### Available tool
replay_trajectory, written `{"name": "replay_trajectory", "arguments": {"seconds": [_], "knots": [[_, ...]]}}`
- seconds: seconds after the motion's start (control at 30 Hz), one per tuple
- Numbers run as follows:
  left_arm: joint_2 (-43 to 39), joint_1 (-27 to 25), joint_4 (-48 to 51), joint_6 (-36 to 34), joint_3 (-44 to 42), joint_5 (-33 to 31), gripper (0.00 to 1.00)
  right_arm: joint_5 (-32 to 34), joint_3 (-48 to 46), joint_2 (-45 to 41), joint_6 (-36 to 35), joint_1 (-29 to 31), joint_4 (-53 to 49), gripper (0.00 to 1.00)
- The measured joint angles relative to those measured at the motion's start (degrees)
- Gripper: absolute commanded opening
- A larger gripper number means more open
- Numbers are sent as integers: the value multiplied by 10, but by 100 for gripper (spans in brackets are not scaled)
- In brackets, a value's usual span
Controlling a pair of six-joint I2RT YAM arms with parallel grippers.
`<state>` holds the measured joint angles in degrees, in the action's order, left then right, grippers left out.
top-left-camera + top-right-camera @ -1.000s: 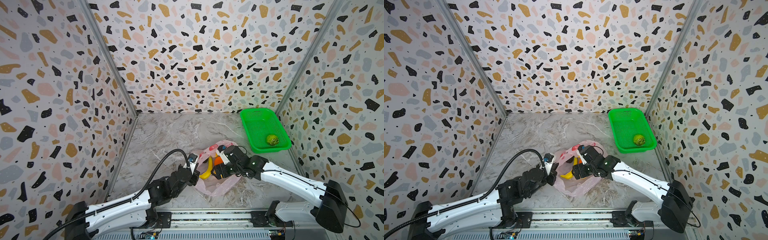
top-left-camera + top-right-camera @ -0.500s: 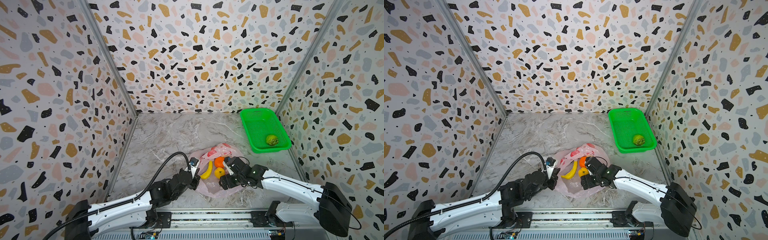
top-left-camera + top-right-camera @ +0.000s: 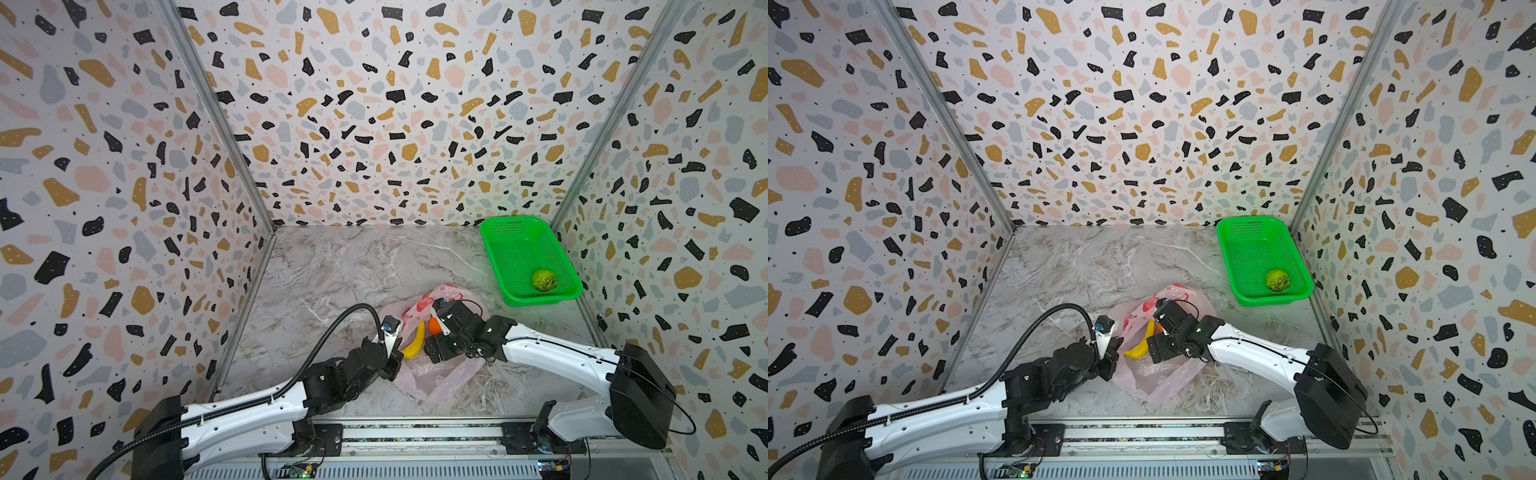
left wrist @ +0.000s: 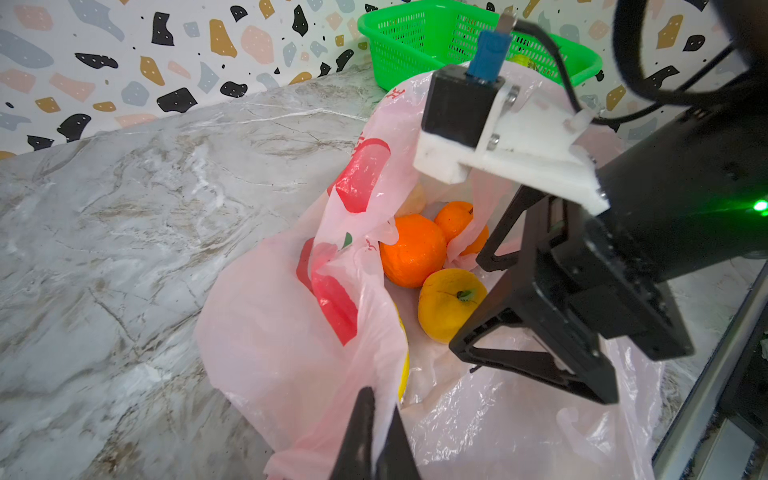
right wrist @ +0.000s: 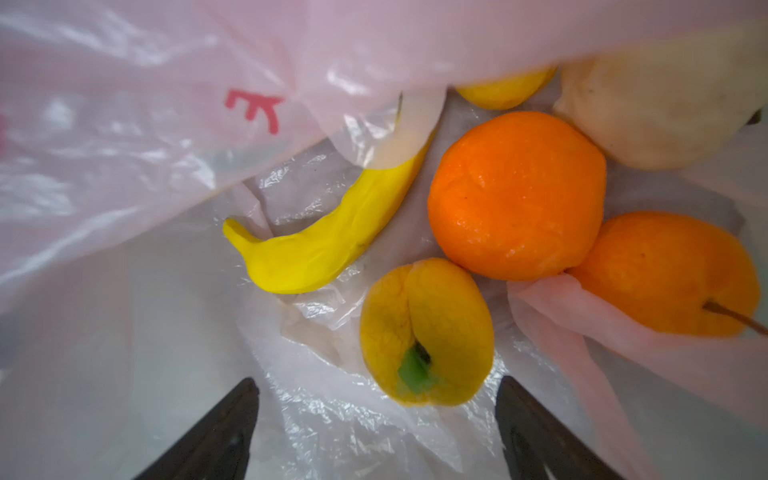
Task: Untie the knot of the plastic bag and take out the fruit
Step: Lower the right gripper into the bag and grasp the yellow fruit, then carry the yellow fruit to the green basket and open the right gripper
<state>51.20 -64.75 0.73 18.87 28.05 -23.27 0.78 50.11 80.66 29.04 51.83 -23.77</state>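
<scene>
Pink and thin, the crinkly translucent plastic bag [image 3: 432, 374] is lying close in front of both arms, and the left gripper [image 4: 374, 440] is pinching its left edge between fully closed jaws, holding the mouth up. I am not finding the knot; the mouth is standing open, so I judge it already undone. Inside, the right gripper [image 5: 376, 384] is hanging with jaws spread wide, gripping nothing, its tips just short of the yellow-orange peach [image 5: 428, 332]. Beyond it the curved yellow banana [image 5: 324, 245], two round oranges [image 5: 517, 195] and a pale beige lump [image 5: 656, 116] are lying on the film. Farthest, the bright green perforated basket [image 3: 515, 249] is holding one bumpy green ball [image 3: 544, 280]. Loose film is bunching around the peach, so closing jaws may be catching plastic with the fruit, or pushing the round peach away; a slipping left pinch would be dropping the mouth over everything.
</scene>
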Motion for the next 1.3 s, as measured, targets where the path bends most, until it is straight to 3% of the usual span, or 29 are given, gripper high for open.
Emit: {"name": "replay_trajectory", "arguments": {"seconds": [0.57, 0.8, 1.07, 1.3], "knots": [[-1, 0, 0, 0, 0, -3, 0, 30, 0, 73, -18, 0, 54, 83], [-8, -2, 1, 0, 0, -10, 0, 29, 0, 83, -23, 1, 54, 84], [-10, -2, 2, 0, 0, -13, 0, 29, 0, 83, -24, 3, 54, 66], [-10, -2, 2, 0, 0, -13, 0, 29, 0, 78, -23, 4, 53, 63]]}}
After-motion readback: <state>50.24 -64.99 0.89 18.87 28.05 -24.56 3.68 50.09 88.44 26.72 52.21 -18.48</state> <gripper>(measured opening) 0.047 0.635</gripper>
